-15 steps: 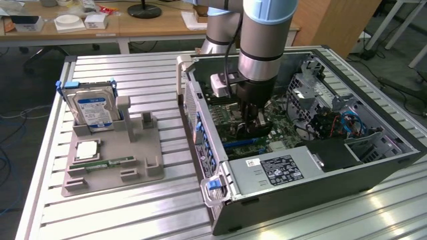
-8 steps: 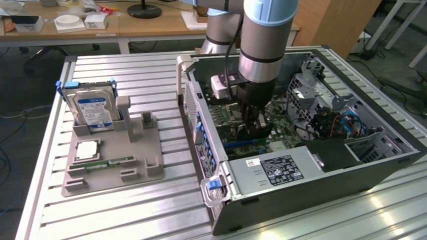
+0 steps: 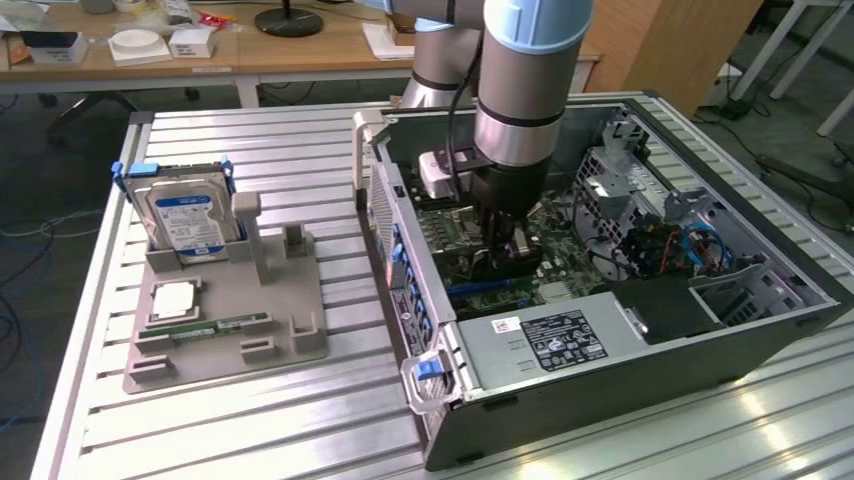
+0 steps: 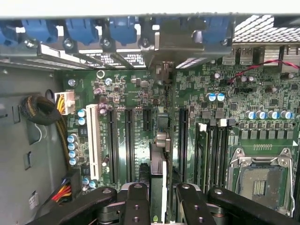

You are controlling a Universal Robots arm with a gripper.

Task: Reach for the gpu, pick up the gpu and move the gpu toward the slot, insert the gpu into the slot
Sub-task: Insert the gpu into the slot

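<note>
Where the arm (image 3: 527,90) stands inside the case (image 3: 641,390): gripper (image 4: 159,187) pinches the gpu (image 4: 158,164) edge-on
Flanking it: black slots (image 4: 112,145), cable bundle (image 4: 40,110)
White slot (image 4: 93,145): one
Processor socket (image 4: 262,180): one

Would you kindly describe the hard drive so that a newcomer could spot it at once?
Find the open computer case; on the exterior view's left of it a grey holder lies on the slatted table. The hard drive stands upright at the holder's far end: a silver block with a blue-and-white label, unlike the flat chip and green memory stick.
</note>
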